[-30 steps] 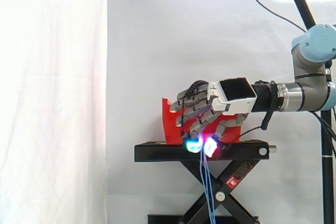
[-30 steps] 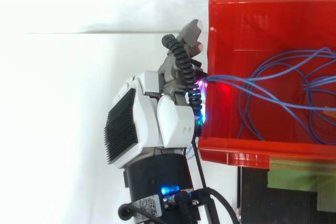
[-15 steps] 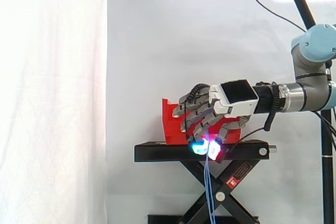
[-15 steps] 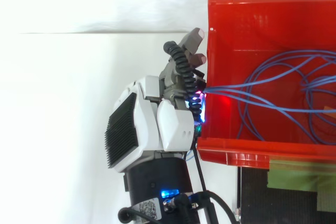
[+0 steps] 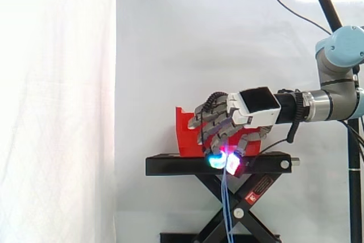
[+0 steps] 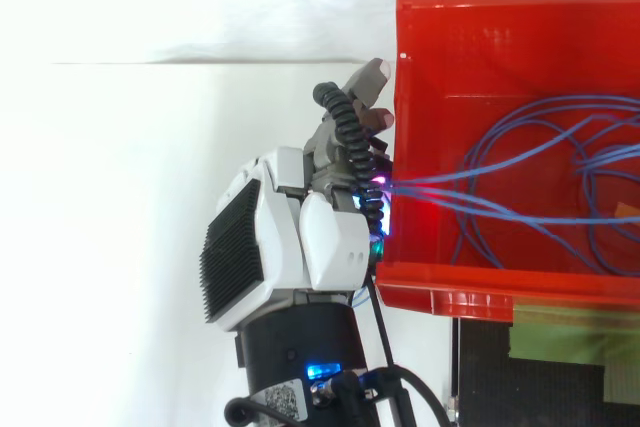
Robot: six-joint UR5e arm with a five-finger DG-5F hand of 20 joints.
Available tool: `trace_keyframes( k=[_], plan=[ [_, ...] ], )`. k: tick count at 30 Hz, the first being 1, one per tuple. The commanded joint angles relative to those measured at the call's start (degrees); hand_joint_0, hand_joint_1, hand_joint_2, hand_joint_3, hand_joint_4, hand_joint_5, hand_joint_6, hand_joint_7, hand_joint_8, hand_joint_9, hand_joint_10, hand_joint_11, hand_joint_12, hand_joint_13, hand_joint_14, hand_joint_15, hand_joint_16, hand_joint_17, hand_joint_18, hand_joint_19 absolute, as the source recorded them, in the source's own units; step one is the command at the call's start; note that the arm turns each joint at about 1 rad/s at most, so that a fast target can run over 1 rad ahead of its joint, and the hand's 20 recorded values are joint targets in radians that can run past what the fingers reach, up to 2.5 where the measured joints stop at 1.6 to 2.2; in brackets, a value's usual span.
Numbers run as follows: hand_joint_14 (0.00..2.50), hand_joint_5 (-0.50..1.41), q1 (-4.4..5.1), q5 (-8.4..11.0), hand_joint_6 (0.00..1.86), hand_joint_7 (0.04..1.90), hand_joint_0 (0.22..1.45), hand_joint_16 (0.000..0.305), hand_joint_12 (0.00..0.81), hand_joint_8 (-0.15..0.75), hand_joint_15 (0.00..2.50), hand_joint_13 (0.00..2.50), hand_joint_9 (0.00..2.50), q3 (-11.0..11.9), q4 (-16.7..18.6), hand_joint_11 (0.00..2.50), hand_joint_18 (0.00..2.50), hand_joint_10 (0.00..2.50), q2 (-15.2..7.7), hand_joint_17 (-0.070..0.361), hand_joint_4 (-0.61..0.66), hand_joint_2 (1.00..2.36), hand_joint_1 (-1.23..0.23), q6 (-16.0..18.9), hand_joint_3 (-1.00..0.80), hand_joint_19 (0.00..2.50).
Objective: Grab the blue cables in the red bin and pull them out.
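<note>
A white curtain [image 5: 57, 106] hangs only at the left, and the arm [image 5: 335, 98] reaches in level from the right of the side view. Below it a black stand [image 5: 170, 166] carries the red bin [image 6: 520, 47] on its top plate. The hand [image 6: 290, 237] sits against the outside of the bin's near wall, its back turned up toward the top camera. Its fingers are curled down, their tips and the thumb pinching the blue cables [image 6: 520, 162], which run in spread strands from inside the bin to that wall and into the grasp. In the side view thin blue strands hang straight down from the hand in front of the stand's crossed legs. The glowing fingertips [image 5: 214, 161] meet low, at about the level of the stand's top, with the bundle caught between them.

The grab looks done: the hold seems firm and the strands near the wall are drawn taut. The pull is only part way along, I judge, since several wide loops lie on the bin floor and reach the right edge of the top view. What is left is to draw the hand away from the bin until those loops slide out and no cable remains inside
</note>
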Motion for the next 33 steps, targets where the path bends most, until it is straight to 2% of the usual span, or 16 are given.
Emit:
trace_keyframes(
  k=[1, 3, 9, 12, 13, 14, 23, 28, 32, 33],
  plan=[
    [0.01, 0.87, 0.0, 0.0, 0.9, 0.72, 0.89, 0.035, 0.298, 0.227, 0.23, 0.6, 0.86, 0.0, -0.36, 0.44, 0.48, 0.02, 0.01, 0.079, -0.02, 1.0, -0.78, 0.26, -1.0, 0.28],
    [0.01, 0.87, 0.0, 0.0, 0.91, 0.72, 0.89, 0.035, 0.299, 0.225, 0.23, 0.59, 0.86, 0.0, -0.54, 0.44, 0.48, 0.02, 0.01, 0.079, -0.02, 1.0, -0.78, 0.97, -1.0, 0.27],
    [0.01, 0.87, 0.26, 0.27, 0.93, 0.7, 0.89, 0.035, 0.299, 0.225, 0.23, 0.6, 0.85, 0.0, -2.3, 0.43, 0.48, 0.02, 0.1, 0.079, -0.02, 1.0, -0.78, 6.42, -1.0, 0.28],
    [0.01, 0.87, 0.44, 0.27, 0.93, 0.7, 0.89, 0.035, 0.298, 0.225, 0.23, 0.6, 0.85, 0.09, -3.62, 0.43, 0.48, 0.02, 0.1, 0.079, -0.02, 1.0, -0.78, 11.51, -1.0, 0.28],
    [0.01, 0.86, 0.44, 0.27, 0.93, 0.7, 0.89, 0.035, 0.299, 0.225, 0.23, 0.6, 0.85, 0.09, -3.62, 0.43, 0.48, 0.02, 0.1, 0.08, -0.03, 1.0, -0.78, 11.51, -1.0, 0.28],
    [0.01, 0.86, 0.53, 0.27, 0.93, 0.7, 0.89, 0.035, 0.299, 0.224, 0.23, 0.6, 0.85, 0.09, -4.23, 0.42, 0.48, 0.02, 0.19, 0.08, -0.02, 1.0, -0.78, 13.01, -1.0, 0.28],
    [0.01, 0.86, 1.05, 0.27, 0.95, 0.69, 0.89, 0.036, 0.299, 0.226, 0.24, 0.59, 0.85, 0.09, -6.34, 0.43, 0.48, 0.02, 0.19, 0.08, -0.03, 1.0, -0.78, 15.47, -1.0, 0.28],
    [0.01, 0.86, 1.23, 0.35, 0.95, 0.68, 0.89, 0.036, 0.299, 0.227, 0.23, 0.59, 0.85, 1.49, -7.75, 0.42, 0.48, 0.01, 0.19, 0.08, -0.03, 1.0, -0.78, 17.05, -1.0, 0.29],
    [0.01, 0.85, 1.41, 0.62, 0.96, 0.68, 0.89, 0.036, 0.299, 0.226, 0.23, 0.59, 0.85, 2.29, -11.35, 0.43, 0.48, 0.02, 0.19, 0.08, -0.02, 1.0, -0.78, 19.86, -1.0, 0.28],
    [0.01, 0.85, 1.41, 0.79, 0.96, 0.68, 0.89, 0.035, 0.299, 0.227, 0.23, 0.59, 0.85, 2.81, -14.34, 0.42, 0.48, 0.01, 0.19, 0.08, -0.02, 1.0, -0.78, 21.71, -1.0, 0.28]
  ],
)
